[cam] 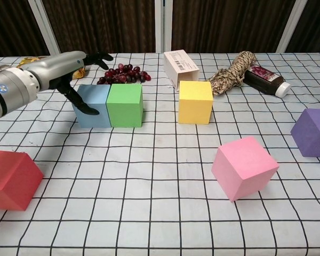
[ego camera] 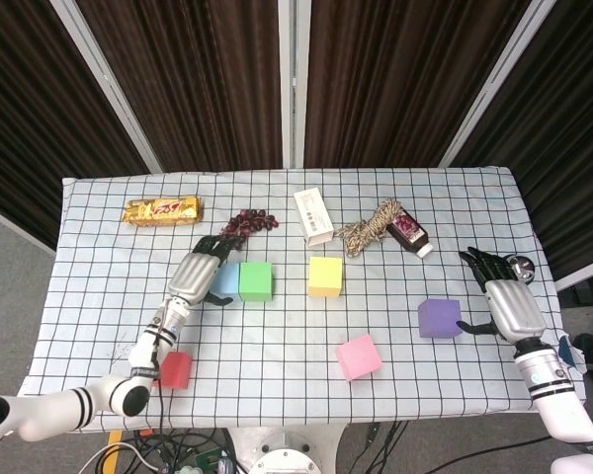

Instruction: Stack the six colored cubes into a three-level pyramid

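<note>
The pyramid is barely begun: only two cubes of the base row are paired. The blue cube (cam: 94,105) and the green cube (cam: 125,105) stand side by side, touching, at about 10 o'clock from the middle of the tabletop (ego camera: 277,341). The yellow cube (ego camera: 325,276) sits apart at 3 o'clock of the green one, with a clear gap, so the bottom row of three is not closed. The pink cube (ego camera: 359,356) lies tilted toward 5 o'clock, the purple cube (ego camera: 439,317) well out toward 4 o'clock, and the red cube (ego camera: 175,368) near the front edge at 7 o'clock. Nothing is stacked on anything.

The left hand (cam: 69,69) hovers over the blue cube's outer side, fingers spread, one dark fingertip by the cube's face; I judge it holds nothing. The right hand (ego camera: 504,301) hovers just beside the purple cube at its 3 o'clock, fingers apart, empty.

Left to do: join yellow to the row, then place two cubes above, then one on top.
</note>
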You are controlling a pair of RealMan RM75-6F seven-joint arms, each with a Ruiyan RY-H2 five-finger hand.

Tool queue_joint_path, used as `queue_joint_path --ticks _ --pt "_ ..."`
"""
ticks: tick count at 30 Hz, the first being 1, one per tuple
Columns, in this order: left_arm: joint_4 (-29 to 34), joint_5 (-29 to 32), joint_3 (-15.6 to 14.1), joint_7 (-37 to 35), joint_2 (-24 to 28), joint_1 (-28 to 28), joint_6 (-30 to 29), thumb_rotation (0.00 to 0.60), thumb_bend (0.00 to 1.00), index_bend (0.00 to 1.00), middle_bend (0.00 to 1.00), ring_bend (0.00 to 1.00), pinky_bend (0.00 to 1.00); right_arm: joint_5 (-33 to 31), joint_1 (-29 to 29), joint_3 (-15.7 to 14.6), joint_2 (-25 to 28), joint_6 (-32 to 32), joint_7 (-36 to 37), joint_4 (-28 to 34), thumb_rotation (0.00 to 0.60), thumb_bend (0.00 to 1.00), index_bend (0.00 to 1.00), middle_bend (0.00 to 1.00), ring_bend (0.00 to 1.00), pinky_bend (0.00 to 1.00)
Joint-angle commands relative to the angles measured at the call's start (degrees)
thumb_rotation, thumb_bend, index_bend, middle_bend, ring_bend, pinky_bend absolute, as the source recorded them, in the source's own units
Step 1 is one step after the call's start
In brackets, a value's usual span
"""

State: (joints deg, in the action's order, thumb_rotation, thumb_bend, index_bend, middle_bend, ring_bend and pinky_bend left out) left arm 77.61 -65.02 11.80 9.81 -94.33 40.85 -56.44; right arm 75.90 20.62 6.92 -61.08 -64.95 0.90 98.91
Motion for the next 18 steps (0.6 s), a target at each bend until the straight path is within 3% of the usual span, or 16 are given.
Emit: queue_joint_path --ticks 1,8,13,18 --pt "6.75 -0.94 -1.36 1.11 6.16 -3.73 -4.17 0.6 0.0 0.0 0.09 0.0 0.01 0.02 0.74 0.23 0.12 0.71 -0.91 0.5 0.6 0.03 0.0 0.0 0.0 0.0" --pt "16.55 -2.53 -4.24 0.33 16.73 -11.53 -12.14 0.6 0.0 0.0 0.08 0.0 0.0 -1.08 5.56 2.65 -2.88 4.36 -4.06 0.68 0.6 0.03 0.0 0.0 0.0 0.0" --pt "17.17 -4.62 -5.95 1.27 21.38 -16.36 -18.49 0.6 0.0 0.0 0.08 0.0 0.0 -5.94 11.43 5.04 -8.61 9.86 -8.33 -1.98 0.6 0.02 0.0 0.0 0.0 0.0" --pt "15.23 -4.6 -6.55 -3.22 23.85 -20.36 -21.26 0.6 0.0 0.0 0.08 0.0 0.0 -10.54 16.63 6.82 -14.21 13.78 -11.79 -5.35 0.6 0.02 0.0 0.01 0.0 0.0"
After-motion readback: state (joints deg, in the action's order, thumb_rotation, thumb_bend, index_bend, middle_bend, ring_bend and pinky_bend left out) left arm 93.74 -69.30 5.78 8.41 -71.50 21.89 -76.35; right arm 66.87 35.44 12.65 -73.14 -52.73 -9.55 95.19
